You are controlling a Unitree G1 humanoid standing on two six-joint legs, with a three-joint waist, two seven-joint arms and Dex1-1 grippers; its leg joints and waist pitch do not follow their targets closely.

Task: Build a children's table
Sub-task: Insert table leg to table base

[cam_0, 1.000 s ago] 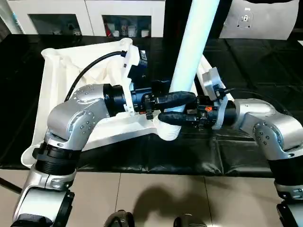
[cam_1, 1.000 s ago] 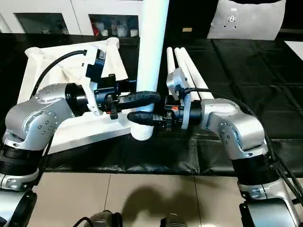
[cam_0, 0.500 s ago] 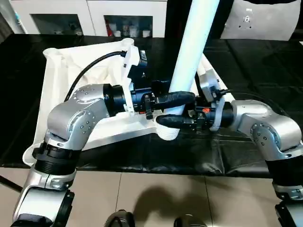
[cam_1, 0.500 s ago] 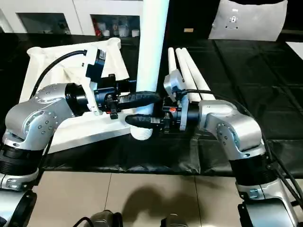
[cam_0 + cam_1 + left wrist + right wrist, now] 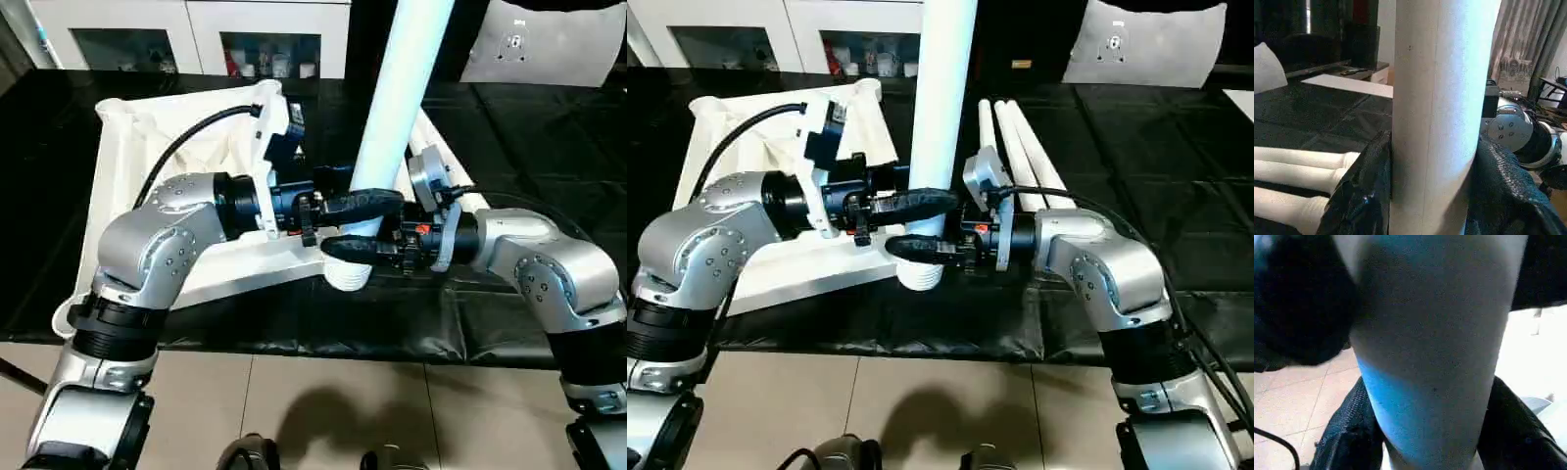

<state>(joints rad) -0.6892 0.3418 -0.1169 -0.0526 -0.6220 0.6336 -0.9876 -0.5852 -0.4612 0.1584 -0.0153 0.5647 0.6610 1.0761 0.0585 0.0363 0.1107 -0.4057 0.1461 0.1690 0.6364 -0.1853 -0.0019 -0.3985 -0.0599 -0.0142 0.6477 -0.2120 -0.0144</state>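
Observation:
The white tabletop (image 5: 127, 166) lies underside up on the black table. One white leg (image 5: 402, 98) stands upright in its near right corner socket (image 5: 345, 277). My left gripper (image 5: 367, 203) reaches in from the left and is shut on this leg just above the socket. In the left wrist view its fingers (image 5: 1359, 196) press both sides of the leg (image 5: 1440, 112). My right gripper (image 5: 351, 250) comes from the right, slightly lower, and is shut on the same leg (image 5: 1435, 357). Its black fingers (image 5: 1508, 431) hug both sides.
Spare white legs (image 5: 1019, 147) lie side by side on the black table behind my right arm. A white cabinet with glass doors (image 5: 265, 49) stands at the back. A white sheet (image 5: 519, 44) leans at the back right. Tiled floor lies below the table's front edge.
My right gripper has shifted a little to the left around the leg's base. The left gripper and the upright leg have stayed put.

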